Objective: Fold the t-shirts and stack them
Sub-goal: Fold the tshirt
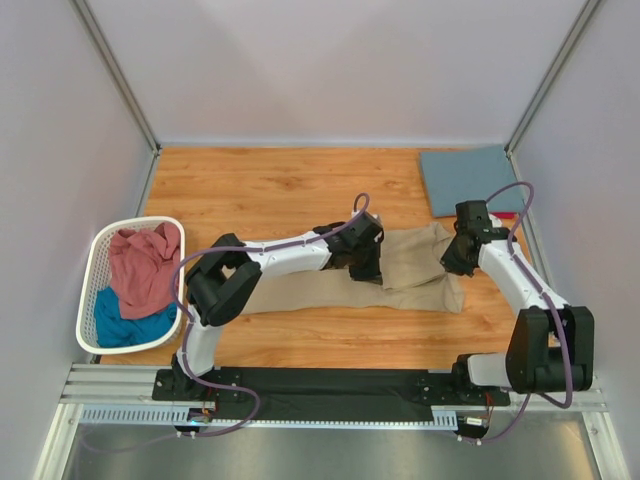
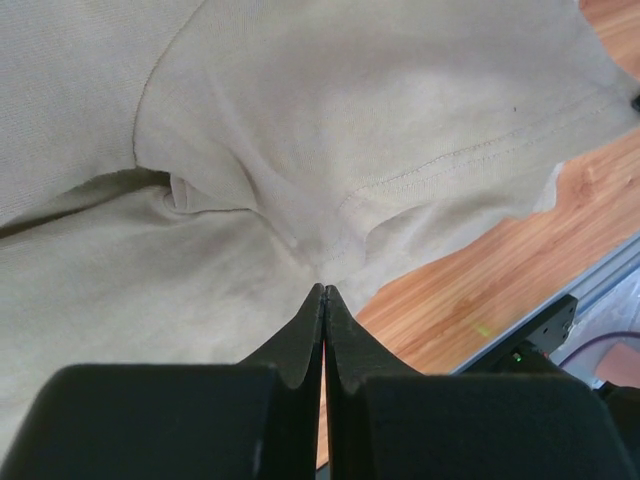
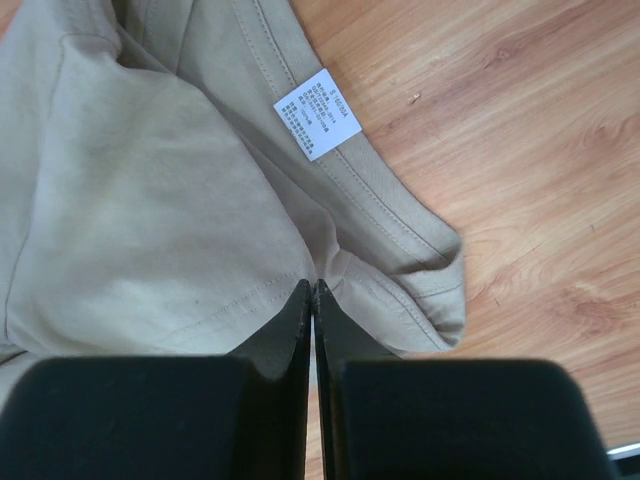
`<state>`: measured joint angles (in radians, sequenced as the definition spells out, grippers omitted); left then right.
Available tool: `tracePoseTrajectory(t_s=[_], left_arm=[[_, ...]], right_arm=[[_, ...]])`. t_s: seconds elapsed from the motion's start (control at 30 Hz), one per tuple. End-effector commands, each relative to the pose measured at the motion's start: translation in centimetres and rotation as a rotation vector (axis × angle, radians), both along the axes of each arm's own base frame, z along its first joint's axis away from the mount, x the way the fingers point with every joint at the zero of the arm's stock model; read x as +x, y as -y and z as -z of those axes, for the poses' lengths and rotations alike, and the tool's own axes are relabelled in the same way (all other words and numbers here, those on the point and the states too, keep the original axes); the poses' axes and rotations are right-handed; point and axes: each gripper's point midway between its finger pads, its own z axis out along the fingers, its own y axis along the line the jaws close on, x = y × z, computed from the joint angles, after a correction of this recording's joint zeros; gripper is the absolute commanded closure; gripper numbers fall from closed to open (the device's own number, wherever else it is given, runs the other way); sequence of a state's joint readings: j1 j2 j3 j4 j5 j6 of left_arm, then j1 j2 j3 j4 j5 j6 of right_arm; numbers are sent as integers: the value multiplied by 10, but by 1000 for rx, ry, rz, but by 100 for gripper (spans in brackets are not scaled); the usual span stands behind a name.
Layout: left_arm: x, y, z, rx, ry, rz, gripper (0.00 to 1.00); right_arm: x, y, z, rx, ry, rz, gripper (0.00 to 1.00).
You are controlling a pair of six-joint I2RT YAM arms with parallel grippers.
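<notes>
The tan t-shirt (image 1: 410, 265) lies partly folded across the middle of the wooden table. My left gripper (image 1: 368, 268) is shut on the tan cloth (image 2: 300, 150), which puckers at the fingertips (image 2: 315, 296). My right gripper (image 1: 455, 262) is shut on the tan shirt's hem (image 3: 200, 240) next to its white label (image 3: 317, 113). A folded slate blue t-shirt (image 1: 470, 178) lies at the back right with a red one (image 1: 505, 214) showing under its edge. A dusty pink t-shirt (image 1: 142, 265) and a teal t-shirt (image 1: 125, 322) lie in the basket.
A white slatted laundry basket (image 1: 97, 262) stands at the table's left edge. Grey walls enclose the table on three sides. The metal rail (image 1: 330, 395) with the arm bases runs along the near edge.
</notes>
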<state>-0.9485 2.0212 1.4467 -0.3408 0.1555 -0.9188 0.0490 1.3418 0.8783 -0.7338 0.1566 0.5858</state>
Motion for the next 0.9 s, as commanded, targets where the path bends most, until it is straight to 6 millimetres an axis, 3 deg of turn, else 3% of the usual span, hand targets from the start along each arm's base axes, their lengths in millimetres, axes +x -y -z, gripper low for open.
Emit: tracePoseTrajectory(t_s=[0.0, 0.43, 0.73, 0.87], left_arm=[[3, 4, -42, -40, 61, 7, 100], [-4, -16, -44, 33, 50, 3, 100], [-12, -19, -45, 17, 57, 43, 100], [-18, -6, -44, -91, 104, 96, 84]], right_arm=[[5, 6, -21, -28, 45, -3, 100], [-49, 11, -28, -42, -3, 13, 100], [-52, 1, -16, -11, -5, 15, 100], [-50, -1, -15, 1, 7, 17, 100]])
